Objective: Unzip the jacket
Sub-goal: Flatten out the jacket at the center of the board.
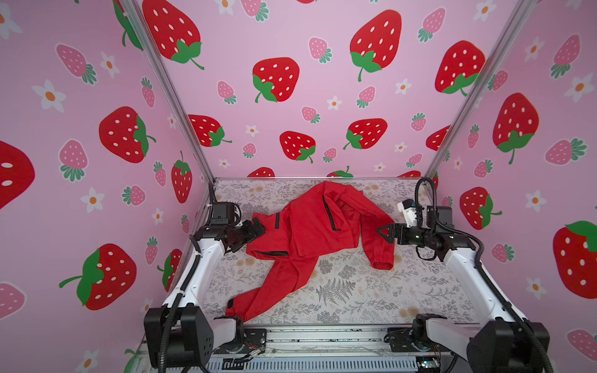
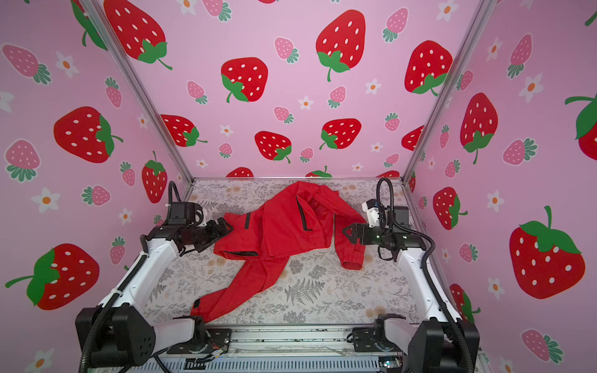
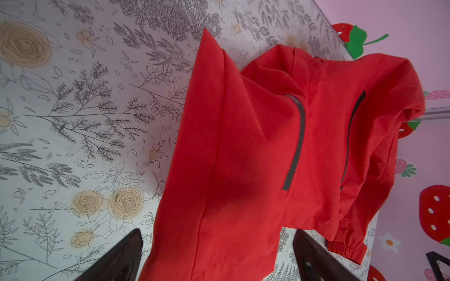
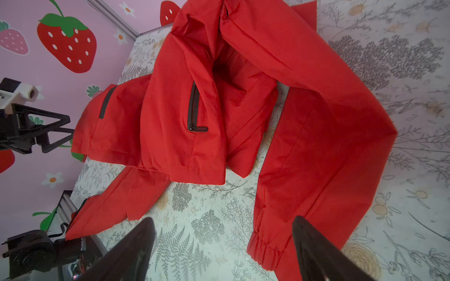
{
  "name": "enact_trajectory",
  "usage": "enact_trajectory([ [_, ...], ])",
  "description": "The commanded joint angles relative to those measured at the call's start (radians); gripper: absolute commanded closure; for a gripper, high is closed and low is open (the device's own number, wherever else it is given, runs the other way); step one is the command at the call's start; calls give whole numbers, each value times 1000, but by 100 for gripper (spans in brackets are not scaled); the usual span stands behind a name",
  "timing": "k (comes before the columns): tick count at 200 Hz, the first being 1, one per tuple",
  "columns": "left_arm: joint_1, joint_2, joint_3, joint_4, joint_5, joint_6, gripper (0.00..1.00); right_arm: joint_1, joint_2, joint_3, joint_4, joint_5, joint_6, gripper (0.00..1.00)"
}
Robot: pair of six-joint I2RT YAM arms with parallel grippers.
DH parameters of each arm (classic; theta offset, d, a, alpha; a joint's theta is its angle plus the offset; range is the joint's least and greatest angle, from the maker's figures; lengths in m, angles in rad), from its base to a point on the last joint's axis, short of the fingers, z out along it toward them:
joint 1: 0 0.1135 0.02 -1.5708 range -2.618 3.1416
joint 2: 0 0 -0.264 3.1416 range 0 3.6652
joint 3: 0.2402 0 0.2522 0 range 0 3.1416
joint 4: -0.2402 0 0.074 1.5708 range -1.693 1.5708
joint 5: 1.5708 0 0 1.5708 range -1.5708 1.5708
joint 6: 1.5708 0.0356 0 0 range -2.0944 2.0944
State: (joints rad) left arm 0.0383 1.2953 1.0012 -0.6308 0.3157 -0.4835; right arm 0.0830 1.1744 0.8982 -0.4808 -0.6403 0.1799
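My left pincer (image 1: 258, 227) and right pincer (image 1: 384, 234) gape empty; crumpled bright red jacket (image 1: 310, 226) hides its front zipper, so I might snag folds.

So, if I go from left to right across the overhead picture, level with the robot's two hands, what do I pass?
In a top view: left black hand → bright red long-sleeved jacket, crumpled on the floral-patterned table → right black hand.

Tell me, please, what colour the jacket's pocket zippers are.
Black pocket zippers, clearest in the right wrist view.
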Motion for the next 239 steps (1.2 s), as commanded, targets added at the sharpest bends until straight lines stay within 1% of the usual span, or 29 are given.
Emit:
enact_trajectory([
  [1, -6, 64, 8, 16, -1, -14, 6, 23, 55, 40, -22, -1, -30, 11],
  [18, -5, 102, -8, 59, 36, -13, 10, 77, 132, 68, 5, 8, -49, 11],
  [28, -6, 118, -13, 83, 69, -12, 15, 113, 183, 90, 24, 26, -41, 12],
  [39, -6, 127, -15, 106, 103, -13, 24, 146, 234, 106, 74, 36, -14, 12],
  [53, -6, 132, -12, 120, 121, -8, 42, 184, 308, 127, 142, 45, 25, 12],
  [58, -6, 134, -8, 120, 126, -5, 47, 193, 337, 141, 156, 47, 35, 13],
  [83, -6, 144, 2, 135, 148, 11, 62, 232, 481, 221, 219, 55, 61, 19],
  [92, -5, 147, 1, 152, 166, 12, 65, 252, 531, 260, 228, 53, 48, 21],
  [111, -1, 169, 11, 199, 228, 10, 77, 303, 628, 348, 232, 46, -1, 24],
  [123, 1, 189, 32, 226, 263, 4, 84, 324, 692, 410, 232, 43, -20, 29],
  [130, 0, 201, 49, 241, 275, -2, 93, 332, 728, 448, 235, 38, -20, 36],
  [133, 1, 207, 57, 248, 280, -7, 100, 334, 747, 465, 234, 34, -20, 42],
  [136, 0, 211, 66, 258, 283, -12, 100, 335, 765, 484, 233, 26, -20, 46],
  [140, 3, 218, 79, 269, 289, -16, 100, 336, 784, 507, 234, 16, -22, 58],
  [149, 3, 234, 117, 298, 301, -34, 100, 338, 819, 566, 237, 6, -23, 77],
  [150, 3, 237, 122, 301, 302, -36, 100, 339, 826, 580, 237, 8, -24, 80],
  [152, 3, 242, 131, 307, 305, -40, 100, 339, 829, 587, 237, 8, -25, 82],
  [161, 6, 263, 191, 321, 307, -58, 100, 339, 854, 662, 232, 18, -27, 100],
  [169, 6, 284, 258, 320, 294, -64, 100, 339, 875, 751, 224, 35, -24, 100],
  [185, 3, 327, 447, 288, 248, -50, 100, 338, 914, 944, 209, 43, -12, 100],
  [195, 5, 361, 582, 265, 218, -45, 100, 337, 942, 1078, 195, 54, -7, 100],
  [203, 8, 394, 704, 239, 203, -47, 100, 332, 969, 1200, 162, 86, -16, 100],
  [213, 11, 438, 856, 207, 213, -50, 100, 322, 1003, 1372, 118, 108, -30, 100],
  [222, 9, 468, 981, 195, 229, -61, 100, 307, 1020, 1490, 99, 132, -32, 100],
  [231, 4, 481, 1059, 213, 266, -80, 100, 292, 1018, 1559, 96, 146, -30, 100],
  [239, -5, 468, 1077, 252, 290, -100, 100, 275, 996, 1573, 103, 154, -31, 100],
])
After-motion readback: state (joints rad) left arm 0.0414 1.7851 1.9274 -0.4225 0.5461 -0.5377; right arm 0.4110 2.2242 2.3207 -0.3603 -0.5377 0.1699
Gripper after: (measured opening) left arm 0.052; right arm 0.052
